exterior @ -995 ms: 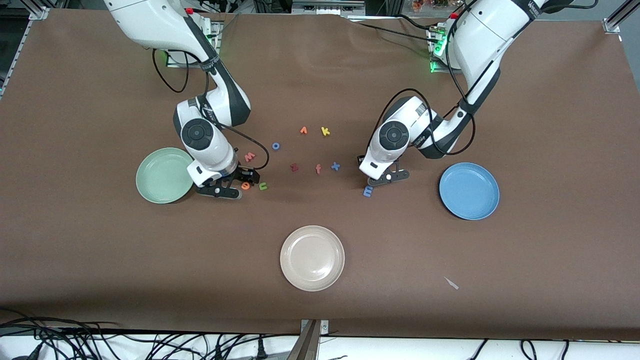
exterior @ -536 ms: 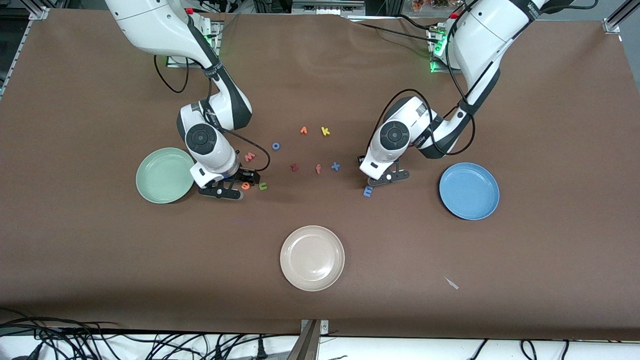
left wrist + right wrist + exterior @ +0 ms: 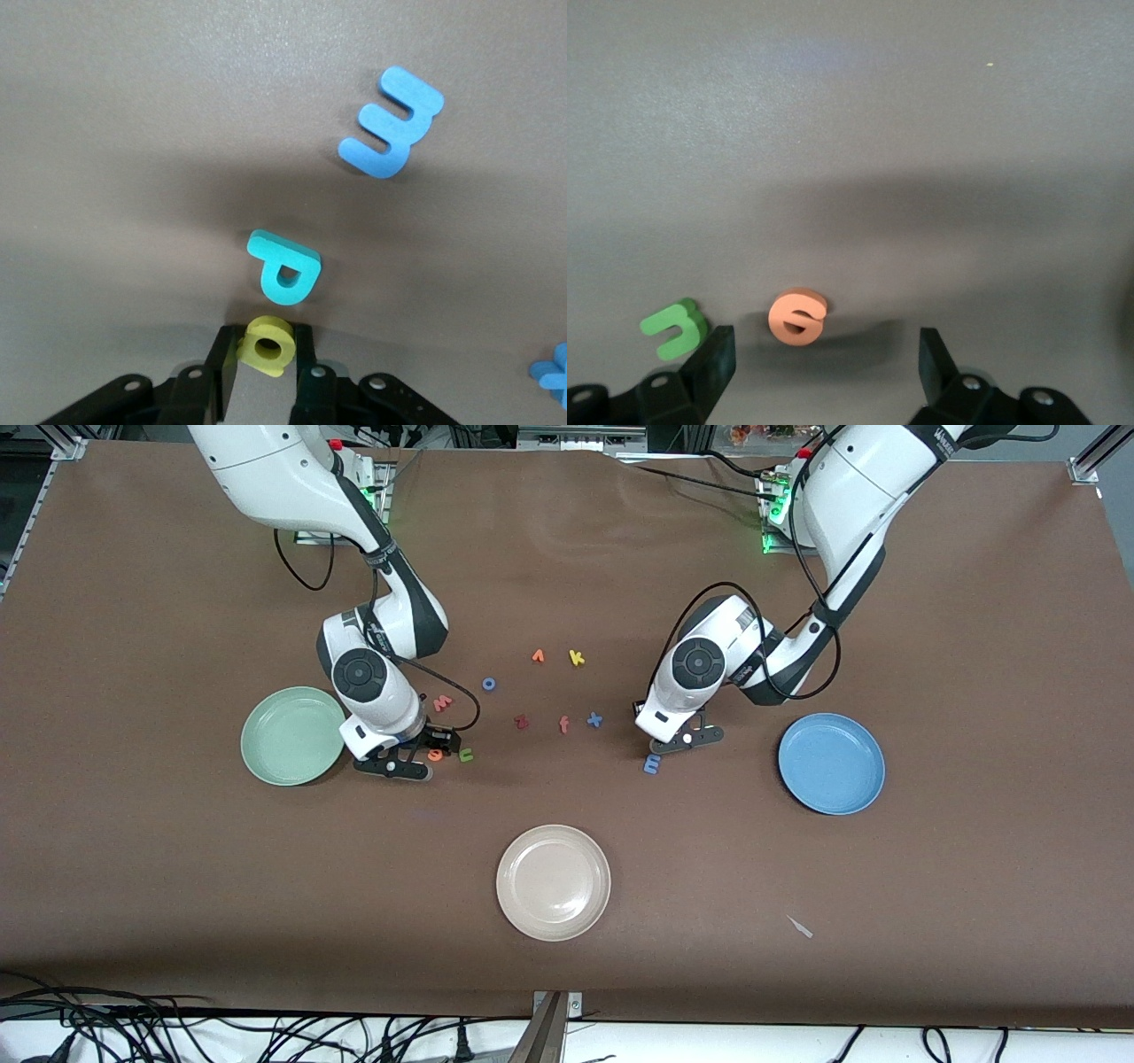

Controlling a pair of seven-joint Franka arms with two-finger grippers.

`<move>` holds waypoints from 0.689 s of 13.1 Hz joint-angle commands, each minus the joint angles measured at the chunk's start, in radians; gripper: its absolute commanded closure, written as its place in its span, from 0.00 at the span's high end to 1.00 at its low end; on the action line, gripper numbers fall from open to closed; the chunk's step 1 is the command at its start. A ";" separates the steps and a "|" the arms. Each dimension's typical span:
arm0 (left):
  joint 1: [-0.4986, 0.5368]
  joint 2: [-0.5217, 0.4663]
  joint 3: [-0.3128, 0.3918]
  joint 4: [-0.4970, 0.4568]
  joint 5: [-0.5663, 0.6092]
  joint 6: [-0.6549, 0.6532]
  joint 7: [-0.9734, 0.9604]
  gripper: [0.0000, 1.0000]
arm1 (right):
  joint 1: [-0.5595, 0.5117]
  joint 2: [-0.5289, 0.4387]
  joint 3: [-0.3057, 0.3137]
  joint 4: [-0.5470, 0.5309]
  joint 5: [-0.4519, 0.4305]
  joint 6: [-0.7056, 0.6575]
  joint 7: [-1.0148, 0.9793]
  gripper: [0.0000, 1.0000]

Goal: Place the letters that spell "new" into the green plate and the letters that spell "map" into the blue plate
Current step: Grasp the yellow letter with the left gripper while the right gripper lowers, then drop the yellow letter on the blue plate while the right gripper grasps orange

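In the left wrist view my left gripper (image 3: 264, 329) is shut on the yellow a (image 3: 266, 347), with both fingers against its sides. The teal p (image 3: 283, 273) lies just ahead of it and the blue m (image 3: 391, 124) farther off. In the front view that gripper (image 3: 678, 741) is low over the table, and the blue m (image 3: 653, 763) is nearer the camera. My right gripper (image 3: 826, 341) is open low over the table, with the orange e (image 3: 796, 317) between its fingertips, untouched. The green n (image 3: 675, 329) lies beside one finger. The salmon w (image 3: 442, 702) lies farther back. The green plate (image 3: 282, 755) and blue plate (image 3: 831, 775) hold nothing.
A cream plate (image 3: 554, 903) sits nearer the camera at mid-table. Loose letters lie between the arms: a blue o (image 3: 488, 683), an orange letter (image 3: 538, 656), a yellow k (image 3: 577, 658), a dark red z (image 3: 521, 722), a salmon f (image 3: 563, 724) and a blue x (image 3: 594, 719).
The right arm's hand has shifted slightly toward the orange e. The left arm has stayed in place.
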 commanded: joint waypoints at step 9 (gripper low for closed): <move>0.199 -0.262 0.000 0.065 0.023 -0.342 0.226 0.08 | 0.009 0.030 -0.002 0.024 0.009 0.025 0.006 0.77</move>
